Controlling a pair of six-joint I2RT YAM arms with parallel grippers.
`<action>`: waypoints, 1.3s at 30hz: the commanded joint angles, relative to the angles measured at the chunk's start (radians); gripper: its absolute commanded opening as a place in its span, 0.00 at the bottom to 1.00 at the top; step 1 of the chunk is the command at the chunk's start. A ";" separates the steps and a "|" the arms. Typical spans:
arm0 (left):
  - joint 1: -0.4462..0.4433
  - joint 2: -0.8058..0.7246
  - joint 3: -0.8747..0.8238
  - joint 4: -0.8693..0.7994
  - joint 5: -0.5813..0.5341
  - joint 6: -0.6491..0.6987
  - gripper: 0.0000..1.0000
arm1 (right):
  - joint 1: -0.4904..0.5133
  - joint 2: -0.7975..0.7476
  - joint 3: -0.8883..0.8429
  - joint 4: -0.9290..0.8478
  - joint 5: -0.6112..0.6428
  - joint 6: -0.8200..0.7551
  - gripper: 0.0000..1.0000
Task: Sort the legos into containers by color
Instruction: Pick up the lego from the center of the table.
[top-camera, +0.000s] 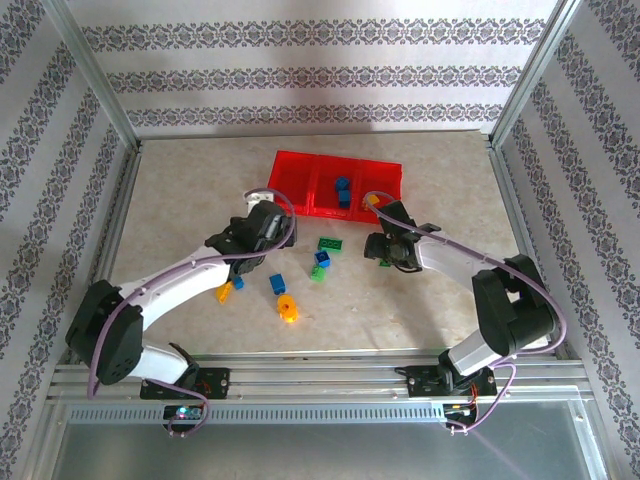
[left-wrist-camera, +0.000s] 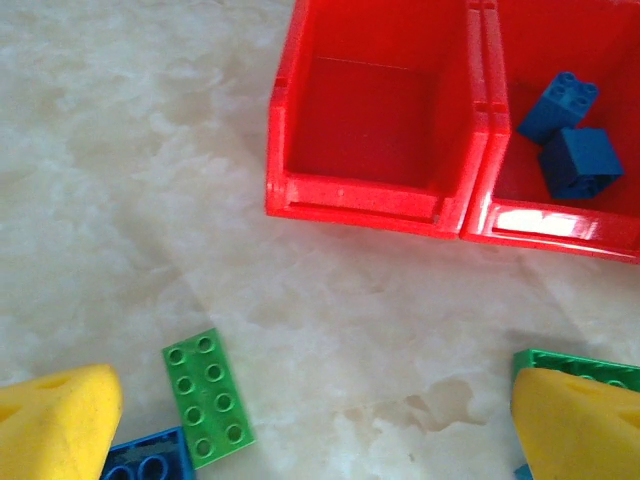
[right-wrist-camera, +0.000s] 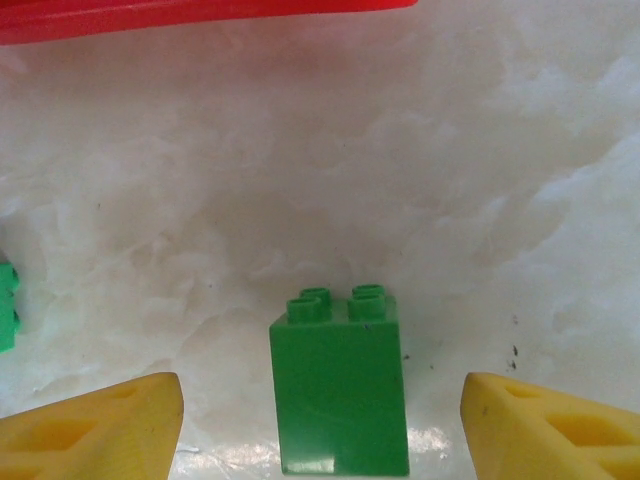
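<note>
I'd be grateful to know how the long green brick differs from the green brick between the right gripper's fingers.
The long green brick has eight studs, two rows of four; the blocky green brick has four, in a square. The long one is flat, beside a blue brick; the blocky one is thick, between the right gripper's fingers. Both are green.

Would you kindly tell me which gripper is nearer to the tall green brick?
Right. The right gripper straddles the tall green brick, one finger either side, not touching. The left gripper is farther to its left, before the red tray.
</note>
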 joint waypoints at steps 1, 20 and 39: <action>0.019 -0.045 -0.031 -0.049 -0.072 -0.030 1.00 | 0.004 0.033 0.038 -0.020 -0.001 0.014 0.73; 0.135 -0.176 -0.140 -0.056 -0.031 -0.101 1.00 | 0.002 0.179 0.094 -0.032 -0.044 0.027 0.47; 0.182 -0.198 -0.184 -0.028 0.032 -0.141 1.00 | 0.124 0.111 0.306 -0.036 -0.003 -0.114 0.17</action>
